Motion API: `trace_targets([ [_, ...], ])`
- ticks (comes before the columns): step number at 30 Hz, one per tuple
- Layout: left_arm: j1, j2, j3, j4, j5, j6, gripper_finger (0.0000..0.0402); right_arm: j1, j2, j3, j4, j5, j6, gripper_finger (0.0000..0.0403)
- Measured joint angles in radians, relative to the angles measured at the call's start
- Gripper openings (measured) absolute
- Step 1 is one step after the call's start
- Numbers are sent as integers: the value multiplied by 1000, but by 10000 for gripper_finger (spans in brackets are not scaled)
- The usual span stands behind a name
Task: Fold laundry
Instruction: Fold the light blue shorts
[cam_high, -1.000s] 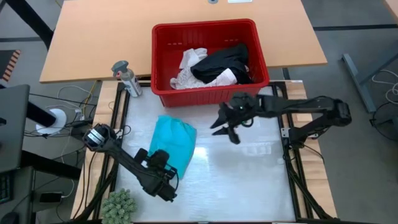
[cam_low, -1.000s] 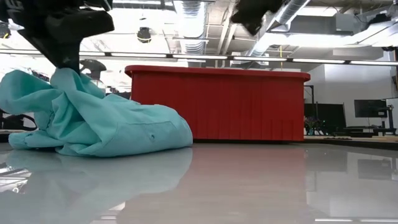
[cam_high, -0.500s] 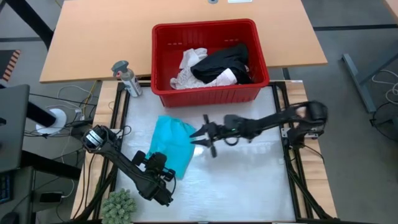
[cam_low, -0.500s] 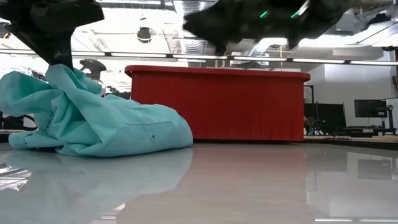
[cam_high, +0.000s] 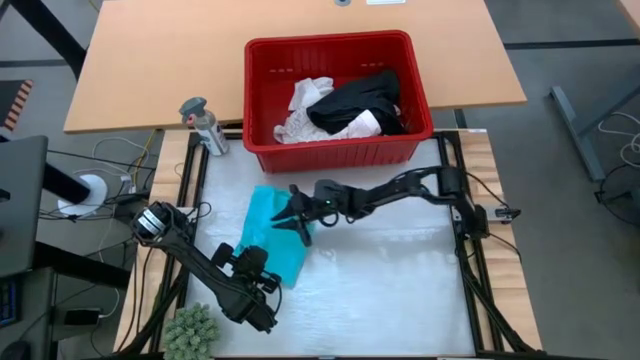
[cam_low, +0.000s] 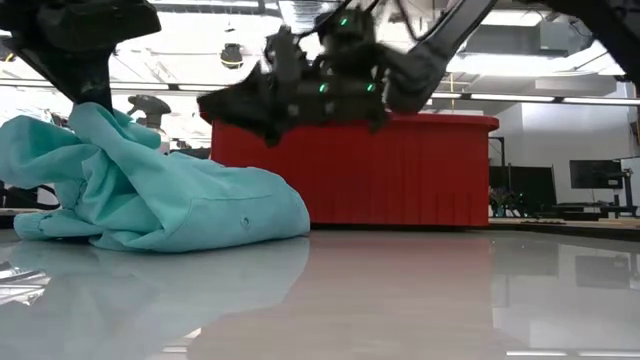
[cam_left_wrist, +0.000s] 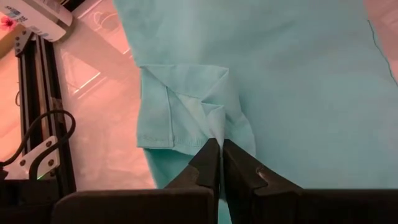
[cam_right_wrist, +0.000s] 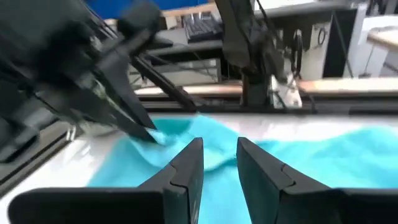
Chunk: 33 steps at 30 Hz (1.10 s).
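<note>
Spreading the teal garment (cam_high: 280, 232) is the step in hand; it lies bunched on the white tabletop (cam_high: 400, 290) in front of the red basket (cam_high: 262, 98), which holds the black and white pieces. Left hand (cam_left_wrist: 220, 163) is closed on a corner fold of the teal cloth. Right hand (cam_right_wrist: 219, 163) hovers at the opposite edge, fingers parted, nothing held. Recommend it grip a single layer at the hem, then both draw apart evenly.

Left claw (cam_left_wrist: 220, 163) pinched tight and low; right claw (cam_right_wrist: 219, 163) reaches across, fingers parted.
</note>
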Motion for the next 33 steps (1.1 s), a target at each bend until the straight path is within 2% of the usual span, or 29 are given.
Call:
trace_targets([
  [11, -49, 0, 0, 0, 24, -45, 0, -17, 169, 127, -14, -56, 78, 122],
  [19, -89, 0, 0, 0, 95, -66, 0, -25, 167, 129, -58, -57, 63, 122],
  [33, -109, 0, -5, 0, 125, -38, 0, -32, 165, 129, -122, -52, 44, 122],
])
